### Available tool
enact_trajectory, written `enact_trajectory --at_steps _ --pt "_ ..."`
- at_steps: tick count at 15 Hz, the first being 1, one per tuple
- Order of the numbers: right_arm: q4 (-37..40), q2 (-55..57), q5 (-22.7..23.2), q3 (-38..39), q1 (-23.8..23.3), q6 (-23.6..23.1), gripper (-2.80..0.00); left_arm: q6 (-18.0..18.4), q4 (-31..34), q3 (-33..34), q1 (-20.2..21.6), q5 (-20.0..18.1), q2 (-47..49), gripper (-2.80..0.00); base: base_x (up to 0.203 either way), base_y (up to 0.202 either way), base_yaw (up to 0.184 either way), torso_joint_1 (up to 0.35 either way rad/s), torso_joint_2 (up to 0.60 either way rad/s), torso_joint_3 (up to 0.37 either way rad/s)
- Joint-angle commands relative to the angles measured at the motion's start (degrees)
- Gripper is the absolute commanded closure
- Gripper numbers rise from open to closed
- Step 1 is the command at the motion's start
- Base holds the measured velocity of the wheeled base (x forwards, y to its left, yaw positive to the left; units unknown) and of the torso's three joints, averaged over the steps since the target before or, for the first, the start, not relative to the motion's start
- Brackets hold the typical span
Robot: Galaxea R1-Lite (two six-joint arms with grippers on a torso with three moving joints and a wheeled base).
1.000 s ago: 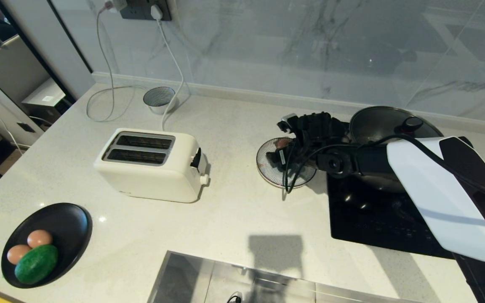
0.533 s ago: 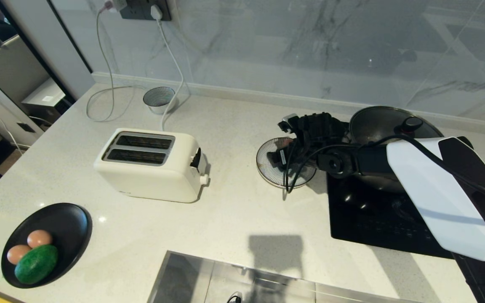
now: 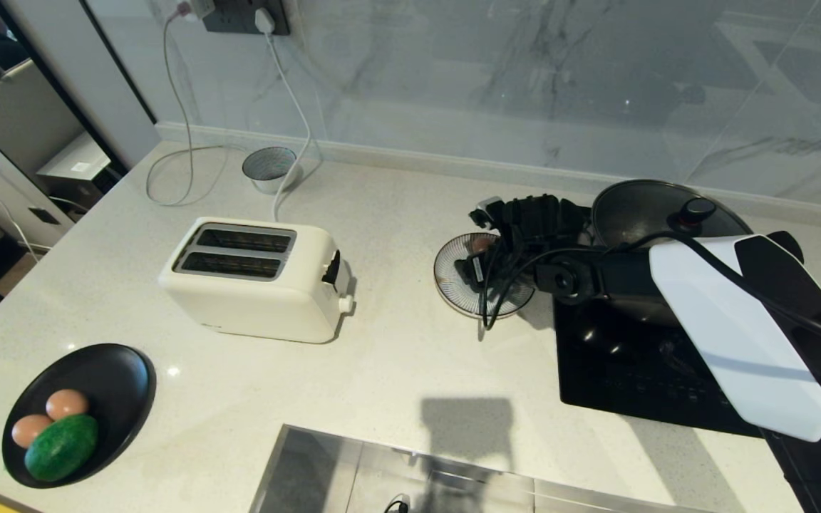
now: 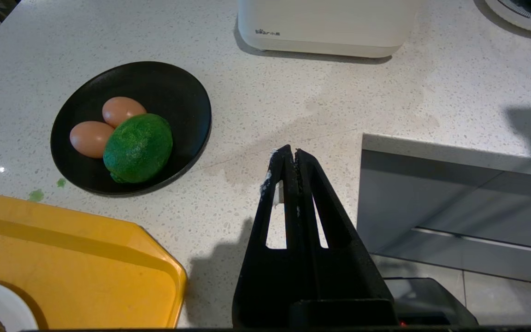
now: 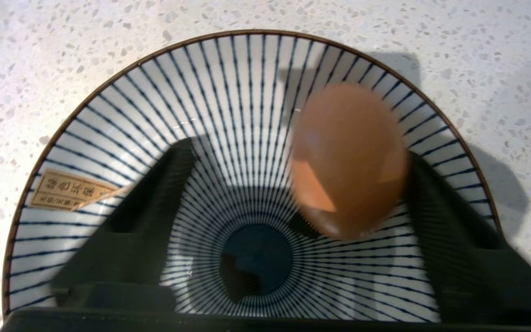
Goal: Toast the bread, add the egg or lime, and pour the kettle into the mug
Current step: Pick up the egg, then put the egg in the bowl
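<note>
A pinkish-brown egg (image 5: 348, 161) lies inside the blue-striped bowl (image 5: 109, 138) and looks blurred. It sits close against one finger of my right gripper (image 5: 297, 154), with a wide gap to the other finger. That gripper (image 3: 478, 260) hangs open over the bowl (image 3: 453, 285), left of the hob. The lime (image 4: 138, 147) rests with two eggs (image 4: 109, 122) on a black plate (image 4: 178, 92) at the counter's front left. My left gripper (image 4: 290, 154) is shut and empty above the counter by the cut-out's edge. What looks like bread shows partly on a white plate on the yellow tray; kettle and mug are out of view.
A white two-slot toaster (image 3: 254, 278) stands mid-counter with its cord running to the wall. A lidded pan (image 3: 660, 214) sits on the black hob (image 3: 631, 370). A small striped cup (image 3: 269, 167) stands at the back, a cut-out in the counter (image 3: 396, 470) in front, and a yellow tray (image 4: 62, 258) front left.
My right arm has shifted only slightly over the striped bowl. The plate, toaster and pan have not moved.
</note>
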Motion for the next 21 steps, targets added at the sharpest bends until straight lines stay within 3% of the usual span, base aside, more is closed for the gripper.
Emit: enact_trajectory --at_steps 1,12,21 --pt "-0.04 0.15 0.27 0.02 0.01 -0.03 0.0 -0.03 -0.02 0.0 -0.03 0.04 -0.04 0.0 0.0 0.0 0.0 0.0 0.0 0.0" --pt "0.09 -1.27 0.46 -0.15 -0.25 0.1 0.0 0.01 -0.02 0.0 0.04 0.0 -0.04 0.0 0.0 0.0 0.0 0.0 0.0 0.0" --pt "7.07 -16.34 -4.3 1.85 0.13 2.72 0.0 -0.03 -0.02 0.0 0.06 0.04 -0.04 0.0 0.0 0.0 0.0 0.0 0.0 0.0"
